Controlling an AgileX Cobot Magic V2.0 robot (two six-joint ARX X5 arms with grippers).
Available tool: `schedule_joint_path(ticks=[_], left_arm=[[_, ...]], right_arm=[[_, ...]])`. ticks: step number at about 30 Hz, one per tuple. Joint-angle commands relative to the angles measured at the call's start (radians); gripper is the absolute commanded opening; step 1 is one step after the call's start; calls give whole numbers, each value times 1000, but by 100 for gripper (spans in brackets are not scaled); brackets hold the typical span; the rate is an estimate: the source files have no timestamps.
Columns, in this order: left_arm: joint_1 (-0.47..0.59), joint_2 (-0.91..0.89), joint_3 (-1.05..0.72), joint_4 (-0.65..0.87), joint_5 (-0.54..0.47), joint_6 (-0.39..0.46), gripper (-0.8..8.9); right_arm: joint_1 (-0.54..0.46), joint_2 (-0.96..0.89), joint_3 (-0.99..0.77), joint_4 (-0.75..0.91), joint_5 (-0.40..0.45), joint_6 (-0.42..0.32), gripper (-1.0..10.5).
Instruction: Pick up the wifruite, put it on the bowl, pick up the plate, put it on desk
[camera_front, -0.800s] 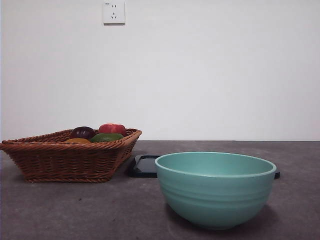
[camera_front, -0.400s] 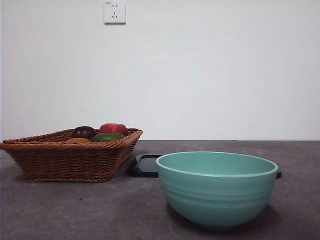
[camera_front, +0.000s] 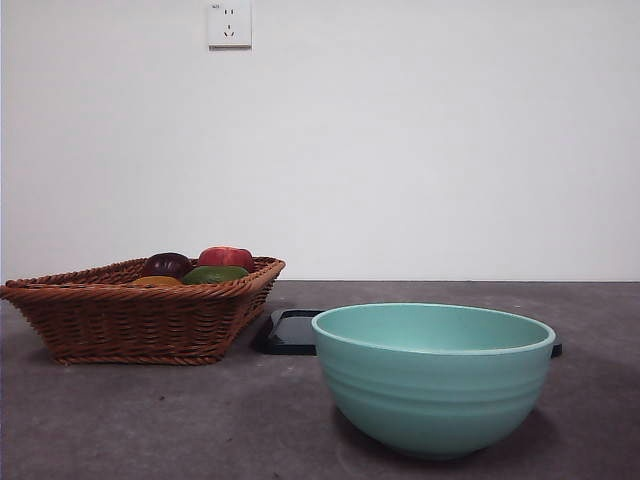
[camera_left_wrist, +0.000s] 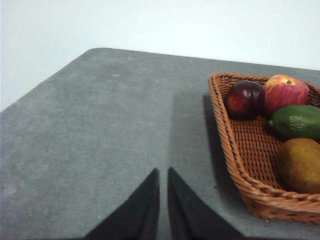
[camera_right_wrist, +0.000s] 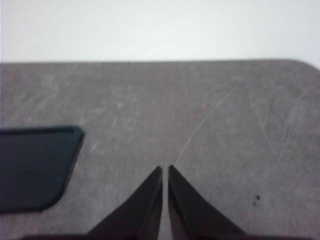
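The orange-brown wifruite (camera_left_wrist: 300, 165) lies in a wicker basket (camera_left_wrist: 235, 150), and only its top (camera_front: 155, 282) peeks over the rim in the front view. A mint-green bowl (camera_front: 432, 378) stands near on the grey desk (camera_front: 200, 420). Behind the bowl lies a flat black plate (camera_front: 290, 333), whose corner (camera_right_wrist: 35, 167) shows in the right wrist view. My left gripper (camera_left_wrist: 163, 172) is shut above bare desk beside the basket. My right gripper (camera_right_wrist: 165, 169) is shut above bare desk beside the plate. Neither holds anything.
The wicker basket (camera_front: 140, 315) at the left also holds a dark purple fruit (camera_front: 166, 264), a red fruit (camera_front: 226, 257) and a green fruit (camera_front: 214, 273). A white wall with a socket (camera_front: 229, 24) stands behind the desk.
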Motion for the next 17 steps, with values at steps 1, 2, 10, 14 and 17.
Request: schedule_joint_path(ticks=[1, 2, 10, 14, 17], left_arm=[[1, -2, -21, -8, -1, 0, 24], [1, -2, -21, -8, -1, 0, 24], [1, -2, -21, -8, -1, 0, 24], [1, -2, -20, -8, -1, 0, 24], [1, -2, -20, -8, -1, 0, 24]], right_arm=[[2, -18, -8, 14, 2, -13, 14], [5, -25, -13, 14, 0, -14, 14], [19, -40, -58, 5, -76, -15, 14], [19, -40, -67, -24, -67, -15, 14], [19, -40, -67, -30, -22, -15, 14]])
